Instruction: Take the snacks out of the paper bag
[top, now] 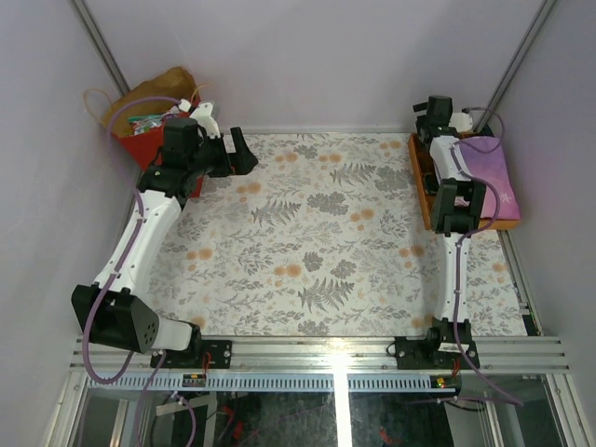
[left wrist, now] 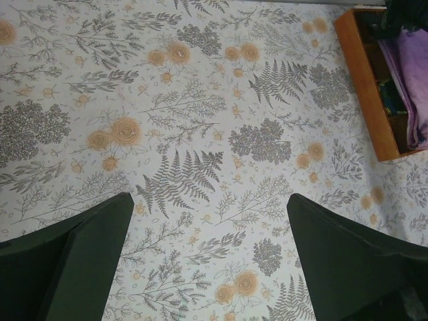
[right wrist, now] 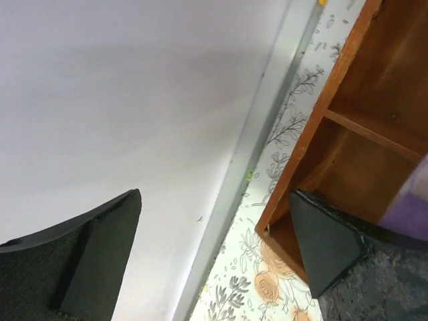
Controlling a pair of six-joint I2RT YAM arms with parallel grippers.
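The floral-printed cloth (top: 317, 233) looks matt and smooth; the orange wooden tray (left wrist: 361, 80) is smooth-finished; the large red paper bag (top: 138, 149) is crumpled.

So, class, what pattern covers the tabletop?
The tabletop has grey ferns and orange flowers on white; left wrist view.

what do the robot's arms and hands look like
The left arm and right arm are slim white links with bulky black joint housings. A purple cable loops along each. The left hand and right hand each have two dark, matte, wedge-shaped fingers.
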